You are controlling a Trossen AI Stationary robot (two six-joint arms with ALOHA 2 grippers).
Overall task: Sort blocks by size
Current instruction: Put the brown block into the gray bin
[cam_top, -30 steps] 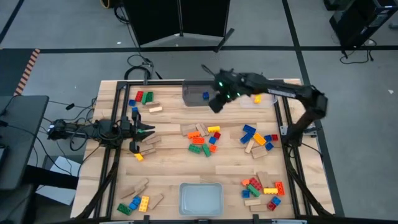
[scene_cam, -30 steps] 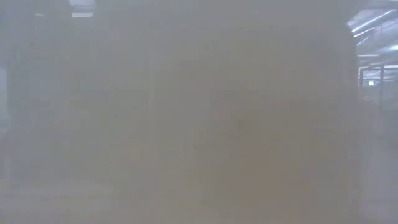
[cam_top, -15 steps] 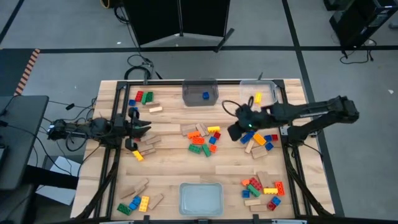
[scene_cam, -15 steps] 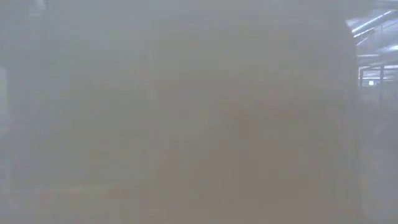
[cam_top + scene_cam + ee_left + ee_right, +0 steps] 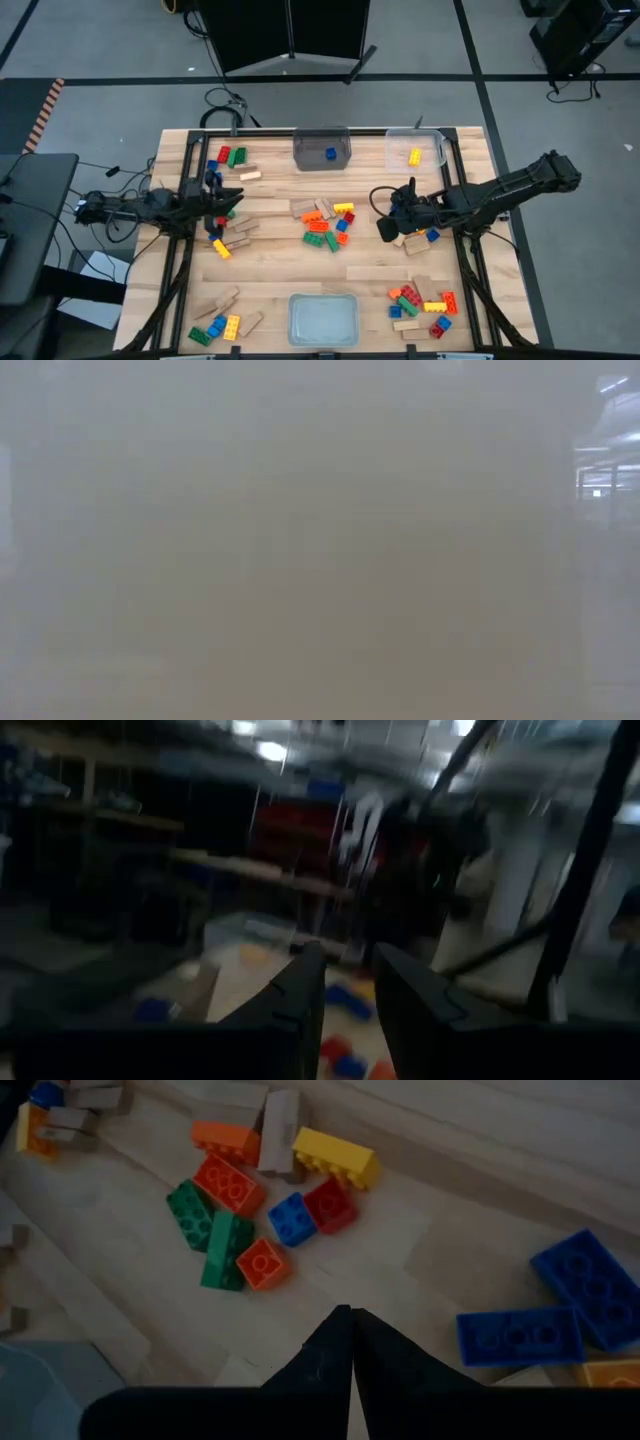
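Right claw: we are hovering our right claw well above the tabletop, between the middle pile and the right-hand pile. In the right wrist view the fingers are pressed tip to tip with nothing between them, so we are carrying nothing.
Why there: we judge we are lining up for the next pick, since blue bricks are lying below and to one side of the fingertips.
Left claw: our left claw is reaching in from the tabletop's left edge. The left wrist view is showing a narrow gap between the fingers, with no block in it that we can make out.
Blocks: most are lying loose in piles: far left, near left, near right, besides the two piles by our right claw.
Grey bin: one blue block is sitting inside the grey bin, at the far edge.
Clear bin: one yellow block is sitting in the clear bin, beside the grey one. We take these two bins as separate size classes.
Near bin: the near bin, at the near edge, seems to be holding no block.
Progress: we are judging the sort barely begun, with only two blocks binned.
Low view: it is showing only haze.
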